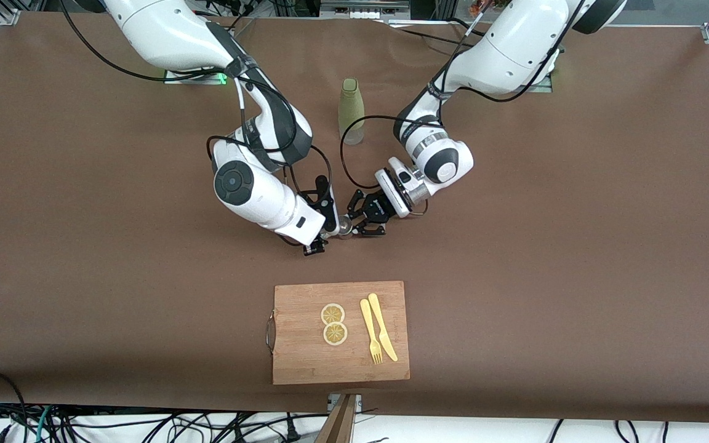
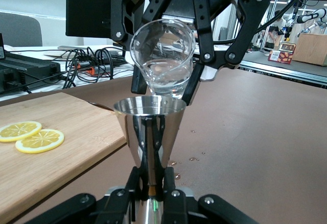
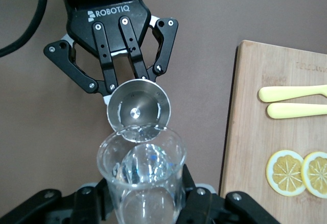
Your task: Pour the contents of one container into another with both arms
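My left gripper (image 1: pixel 360 223) is shut on the narrow waist of a steel cone-shaped jigger (image 2: pixel 149 127), which it holds upright over the brown table. In the left wrist view its own fingers (image 2: pixel 137 180) clamp the jigger's waist. My right gripper (image 3: pixel 148 193) is shut on a clear glass cup (image 3: pixel 143 173). The cup is tilted, with its lip over the rim of the jigger (image 3: pixel 138 110). Clear liquid sits in the cup (image 2: pixel 163 55) near the lip. In the front view the two grippers meet at the jigger (image 1: pixel 345 227), mid-table.
A green bottle (image 1: pixel 351 111) stands farther from the front camera, between the arms. A wooden cutting board (image 1: pixel 305 363) lies nearer, with two lemon slices (image 1: pixel 333 323), a yellow fork (image 1: pixel 370 332) and a yellow knife (image 1: pixel 383 326). Droplets (image 2: pixel 194 158) dot the table under the jigger.
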Robot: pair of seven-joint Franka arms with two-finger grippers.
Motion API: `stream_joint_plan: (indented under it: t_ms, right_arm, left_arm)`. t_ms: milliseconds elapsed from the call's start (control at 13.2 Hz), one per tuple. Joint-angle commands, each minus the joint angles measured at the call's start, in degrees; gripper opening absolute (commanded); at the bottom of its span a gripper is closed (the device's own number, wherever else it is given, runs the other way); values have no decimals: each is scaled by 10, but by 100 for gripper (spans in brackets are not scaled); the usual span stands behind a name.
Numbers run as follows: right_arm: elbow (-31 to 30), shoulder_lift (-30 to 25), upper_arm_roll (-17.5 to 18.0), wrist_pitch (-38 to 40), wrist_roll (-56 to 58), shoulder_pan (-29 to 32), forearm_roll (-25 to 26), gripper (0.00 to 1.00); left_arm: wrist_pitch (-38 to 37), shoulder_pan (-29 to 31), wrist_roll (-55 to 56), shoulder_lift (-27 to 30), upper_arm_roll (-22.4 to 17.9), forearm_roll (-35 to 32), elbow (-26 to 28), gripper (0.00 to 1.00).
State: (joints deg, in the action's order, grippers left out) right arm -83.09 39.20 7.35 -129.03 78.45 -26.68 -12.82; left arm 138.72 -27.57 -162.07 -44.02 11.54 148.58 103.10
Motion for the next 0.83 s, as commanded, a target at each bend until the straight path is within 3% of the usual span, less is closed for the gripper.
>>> stream_joint_plan:
  t_ms: [0, 755]
  right_arm:
    - [11, 0, -15, 1, -14, -17, 26, 36]
    - [10, -13, -77, 1, -26, -78, 56, 36]
  left_arm:
    - [-4, -2, -200, -11, 7, 117, -11, 0]
    - [-4, -2, -199, -11, 7, 118, -12, 0]
